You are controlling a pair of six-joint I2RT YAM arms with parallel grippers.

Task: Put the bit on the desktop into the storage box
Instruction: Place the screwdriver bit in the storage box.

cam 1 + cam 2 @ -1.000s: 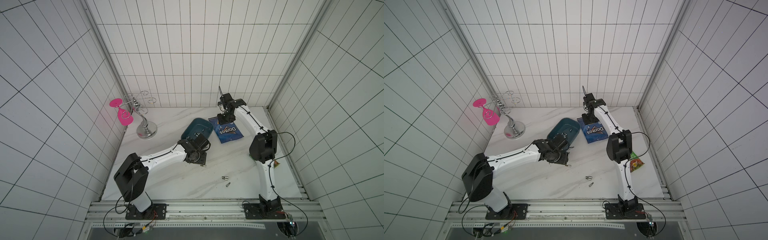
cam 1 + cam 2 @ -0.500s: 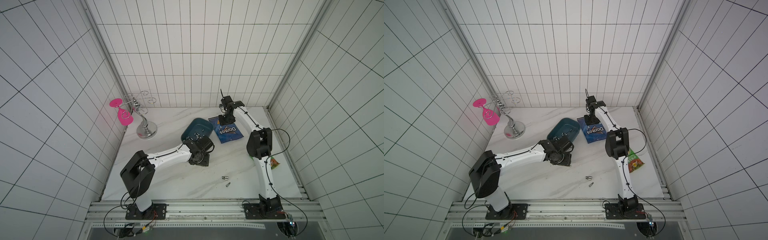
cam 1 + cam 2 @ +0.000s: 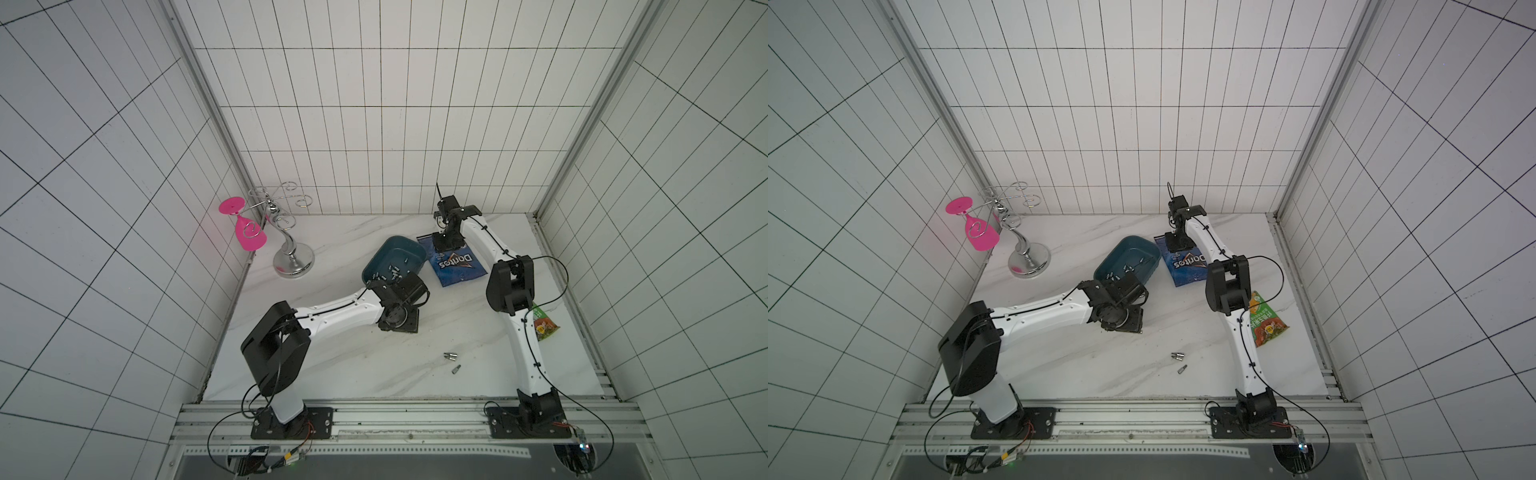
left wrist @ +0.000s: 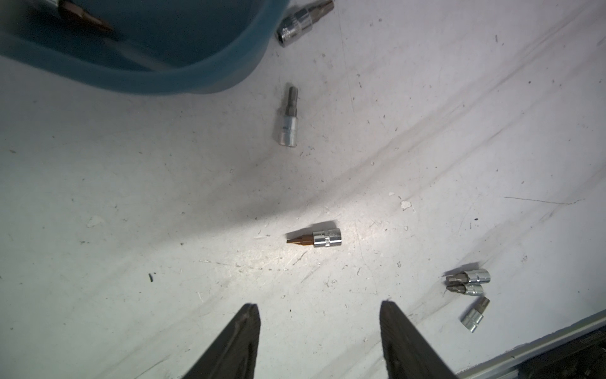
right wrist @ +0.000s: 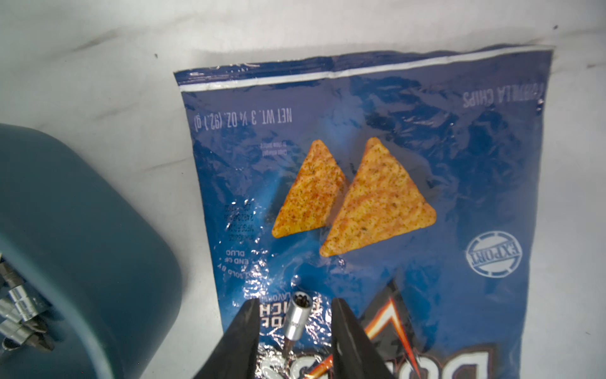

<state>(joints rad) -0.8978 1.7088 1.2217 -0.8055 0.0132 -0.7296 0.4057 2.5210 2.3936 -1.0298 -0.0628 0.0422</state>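
Note:
On the white desktop [image 4: 131, 203] a silver bit with a bronze tip [image 4: 323, 238] lies just ahead of my left gripper [image 4: 319, 305], which is open and empty. Other bits [image 4: 288, 121] lie near the teal storage box [image 4: 164, 78], and a few more [image 3: 451, 355] lie toward the front edge. The storage box [image 3: 395, 259] holds several bits [image 5: 19, 315]. My right gripper [image 5: 295, 303] is low over the blue Doritos bag [image 5: 393, 131]. It is open, straddling a silver bit [image 5: 296, 315] with a gap on each side.
A chrome glass stand [image 3: 291, 257] with a pink glass [image 3: 249, 237] stands at the back left. A green snack bag [image 3: 1266, 324] lies by the right arm [image 3: 1227, 286]. Tiled walls close three sides, and a metal rail [image 3: 395, 411] runs along the front.
My left arm has barely moved its gripper, still just in front of the box. My right arm's elbow has swung left, and its gripper has settled lower over the Doritos bag.

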